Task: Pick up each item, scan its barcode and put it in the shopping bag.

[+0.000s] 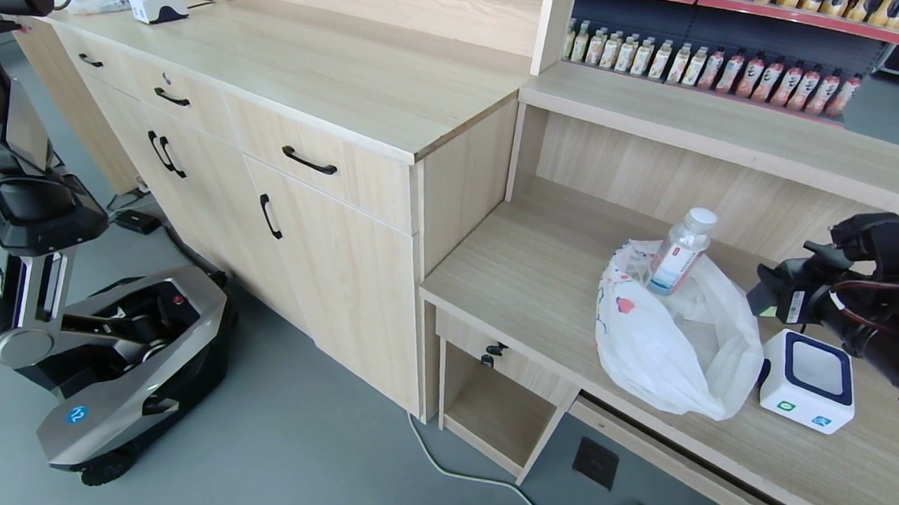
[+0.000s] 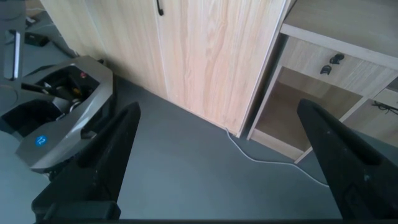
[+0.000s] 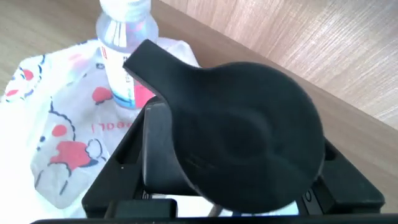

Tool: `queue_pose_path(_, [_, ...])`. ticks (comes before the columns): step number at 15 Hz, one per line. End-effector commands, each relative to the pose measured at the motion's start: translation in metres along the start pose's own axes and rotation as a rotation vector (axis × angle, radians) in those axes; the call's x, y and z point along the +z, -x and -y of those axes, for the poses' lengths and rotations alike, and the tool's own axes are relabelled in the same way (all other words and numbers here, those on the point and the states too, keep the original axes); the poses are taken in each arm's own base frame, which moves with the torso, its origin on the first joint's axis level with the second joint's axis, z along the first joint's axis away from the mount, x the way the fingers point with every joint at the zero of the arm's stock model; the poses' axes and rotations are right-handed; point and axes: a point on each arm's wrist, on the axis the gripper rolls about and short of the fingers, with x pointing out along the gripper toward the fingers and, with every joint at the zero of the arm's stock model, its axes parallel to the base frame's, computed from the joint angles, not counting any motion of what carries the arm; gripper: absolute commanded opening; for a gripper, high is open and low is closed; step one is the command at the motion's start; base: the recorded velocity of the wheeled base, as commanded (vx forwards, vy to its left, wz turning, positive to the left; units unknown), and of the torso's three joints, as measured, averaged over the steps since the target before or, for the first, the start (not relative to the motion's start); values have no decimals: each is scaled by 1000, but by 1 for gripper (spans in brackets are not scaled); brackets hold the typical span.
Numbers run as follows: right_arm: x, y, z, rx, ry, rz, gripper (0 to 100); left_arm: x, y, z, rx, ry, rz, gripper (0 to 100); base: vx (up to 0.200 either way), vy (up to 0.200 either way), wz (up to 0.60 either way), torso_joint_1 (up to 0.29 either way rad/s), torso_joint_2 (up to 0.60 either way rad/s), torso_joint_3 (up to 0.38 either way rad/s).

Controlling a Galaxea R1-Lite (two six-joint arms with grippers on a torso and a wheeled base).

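Note:
A white shopping bag with red prints lies open on the low wooden counter. A clear bottle with a white cap and a red and blue label stands upright at the bag's far side. The white cube scanner with a dark-rimmed window sits just right of the bag. My right gripper hovers above the bag's right edge, behind the scanner, shut on a black rounded item. The right wrist view looks past the item to the bottle and the bag. My left gripper hangs open over the grey floor.
A tall cabinet with black handles stands left of the counter. A raised shelf runs behind the counter, with rows of bottles beyond it. A grey wheeled machine stands on the floor at the left. A cable trails under the counter.

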Motion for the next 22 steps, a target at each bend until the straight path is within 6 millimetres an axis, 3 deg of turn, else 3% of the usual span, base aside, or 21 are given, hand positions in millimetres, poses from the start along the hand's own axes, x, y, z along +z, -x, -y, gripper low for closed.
queue_pose_path(1, [-9, 1, -3, 13, 17, -32, 0, 0, 0, 0, 1, 0, 1, 100, 0, 0, 0, 0, 0, 0])
queue_pose_path(7, [-10, -2, -13, 39, 16, -17, 0, 0, 0, 0, 1, 0, 1, 100, 0, 0, 500, 4, 1, 4])
queue_pose_path(11, [-19, -9, -12, 34, 7, -36, 0, 0, 0, 0, 1, 0, 1, 100, 0, 0, 0, 0, 0, 0])
queue_pose_path(15, [-34, -15, -8, 10, 3, -47, 0, 0, 0, 0, -1, 0, 1, 100, 0, 0, 0, 0, 0, 0])
queue_pose_path(19, [-69, -14, -4, 0, -2, -172, 0, 0, 0, 0, 1, 0, 1, 100, 0, 0, 0, 0, 0, 0])
queue_pose_path(22, [-83, -17, -8, 10, -32, -216, 0, 0, 0, 0, -1, 0, 1, 100, 0, 0, 0, 0, 0, 0])
